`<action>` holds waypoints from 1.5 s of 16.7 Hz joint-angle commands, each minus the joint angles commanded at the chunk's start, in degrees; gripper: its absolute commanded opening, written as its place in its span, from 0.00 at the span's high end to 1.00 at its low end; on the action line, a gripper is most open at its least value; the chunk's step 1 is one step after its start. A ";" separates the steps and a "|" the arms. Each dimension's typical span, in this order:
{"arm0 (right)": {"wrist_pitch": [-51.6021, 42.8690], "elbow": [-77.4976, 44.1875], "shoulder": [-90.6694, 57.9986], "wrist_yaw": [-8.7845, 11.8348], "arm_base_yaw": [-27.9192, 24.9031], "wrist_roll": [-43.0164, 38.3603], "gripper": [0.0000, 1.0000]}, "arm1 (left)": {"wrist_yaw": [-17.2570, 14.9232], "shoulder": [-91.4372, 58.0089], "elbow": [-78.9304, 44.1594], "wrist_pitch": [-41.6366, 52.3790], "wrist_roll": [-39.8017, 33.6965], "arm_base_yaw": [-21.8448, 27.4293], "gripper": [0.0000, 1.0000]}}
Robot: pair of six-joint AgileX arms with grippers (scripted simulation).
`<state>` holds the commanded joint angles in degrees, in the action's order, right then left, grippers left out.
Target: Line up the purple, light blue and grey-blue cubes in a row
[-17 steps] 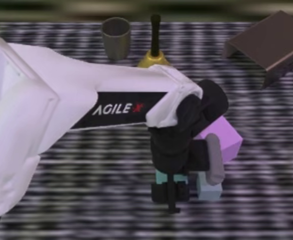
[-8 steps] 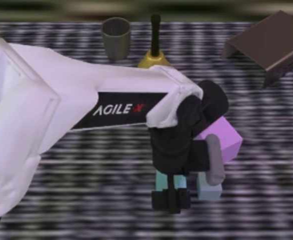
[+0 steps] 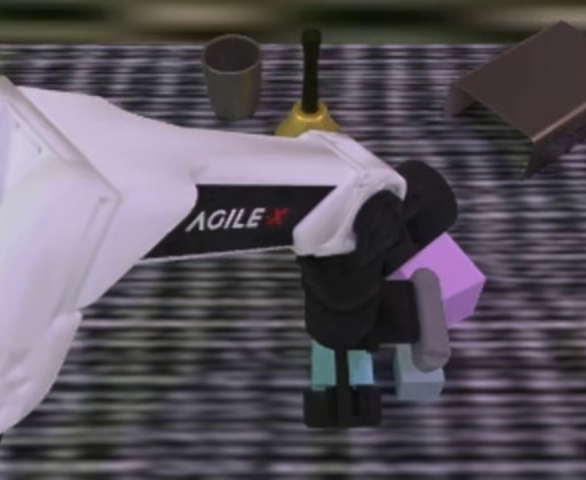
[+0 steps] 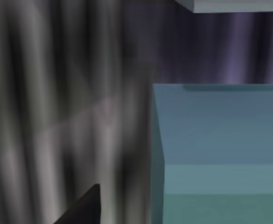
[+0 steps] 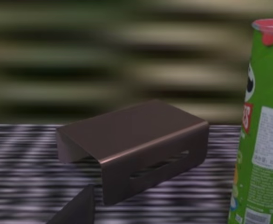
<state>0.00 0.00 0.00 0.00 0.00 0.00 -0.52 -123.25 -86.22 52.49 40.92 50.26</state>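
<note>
Three cubes sit close together. Your left pincer (image 3: 342, 405) hangs over the light blue (image 3: 329, 364), beside the grey-blue cube (image 3: 417, 384); I cannot tell its grip. Purple (image 3: 451, 275) waits behind.

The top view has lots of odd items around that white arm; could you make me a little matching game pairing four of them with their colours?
Things:
1. cup
2. bell
3. largest cube
4. raised stand

Colours:
A. dark brown
B. violet-pink
C. grey
D. gold with a black handle

Pairs: 1-C, 2-D, 3-B, 4-A
</note>
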 joint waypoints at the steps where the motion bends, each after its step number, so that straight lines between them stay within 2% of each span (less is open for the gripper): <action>1: 0.00 0.00 0.00 0.00 0.00 0.00 0.00 | 0.00 0.05 -0.18 0.19 0.00 -0.01 0.00; 9: 0.00 0.00 0.00 0.00 0.00 0.00 0.00 | 0.03 4.25 -9.04 13.42 -0.06 -1.04 0.00; 16: -1.17 -1.74 -1.75 0.10 -0.66 -0.02 0.00 | 0.17 6.07 -7.73 12.72 -0.79 -1.88 0.00; 20: -7.91 -12.00 -12.28 0.24 -3.89 -0.08 0.00 | 0.68 16.88 1.70 6.53 -4.69 -7.66 0.00; 25: -22.66 -33.02 -37.80 0.08 -9.96 -0.08 0.00 | 1.20 42.70 22.47 -6.40 -12.93 -19.11 0.00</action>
<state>-22.66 -33.02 -37.80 0.08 -9.96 -0.08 0.68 -80.54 -63.75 46.09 27.99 31.15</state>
